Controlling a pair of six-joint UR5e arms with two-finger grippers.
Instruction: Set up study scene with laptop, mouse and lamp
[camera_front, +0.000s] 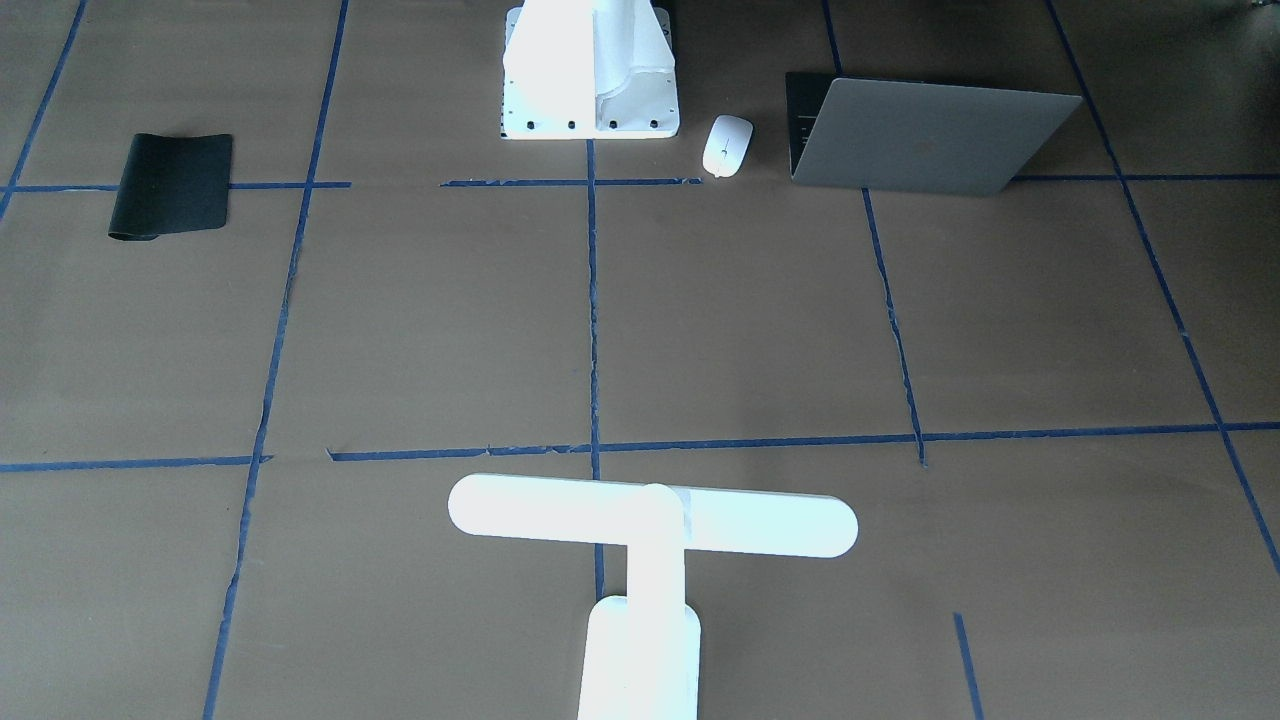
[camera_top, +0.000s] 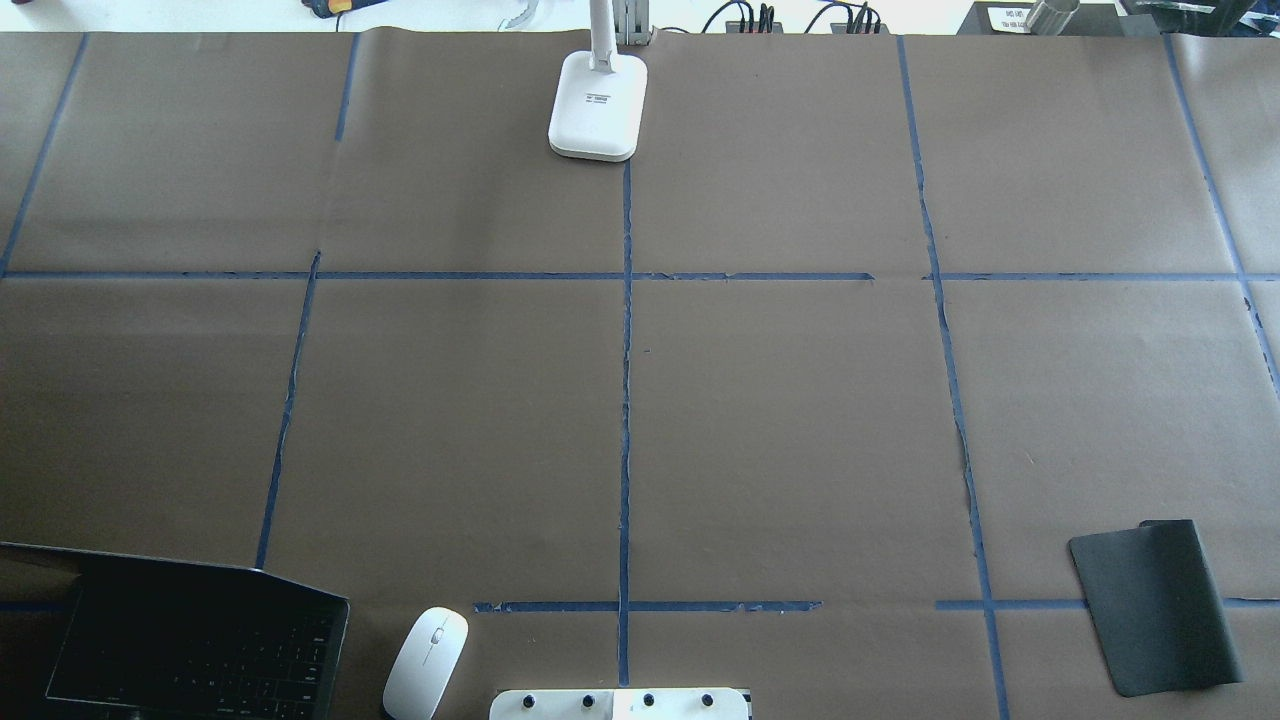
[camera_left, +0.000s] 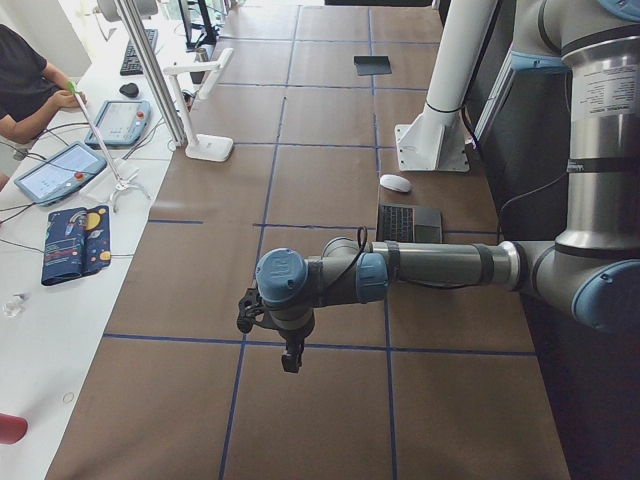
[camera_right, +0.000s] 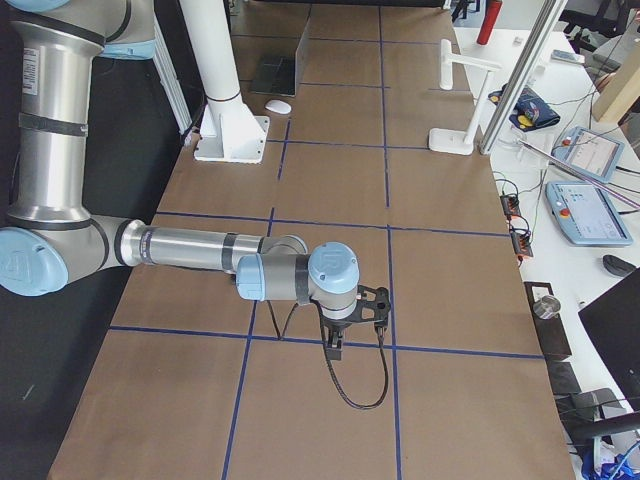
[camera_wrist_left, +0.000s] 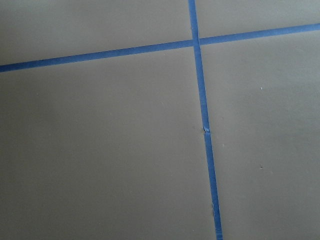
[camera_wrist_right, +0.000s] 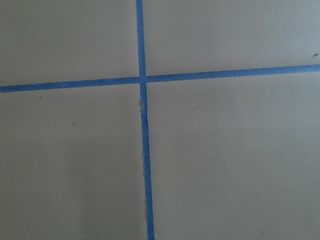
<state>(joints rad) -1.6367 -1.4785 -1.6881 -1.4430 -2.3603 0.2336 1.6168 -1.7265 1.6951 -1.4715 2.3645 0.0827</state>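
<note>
Open laptop (camera_front: 930, 135), mouse (camera_front: 727, 145) just beside, lamp (camera_front: 650, 520) apart

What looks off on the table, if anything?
Minor only: the black mat has one edge curled up, and the blue tape grid is frayed with gaps. The laptop, mouse and lamp look intact.

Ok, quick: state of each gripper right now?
Left gripper: cannot be told, seen only from the side.
Right gripper: cannot be told either, side view only.
</note>
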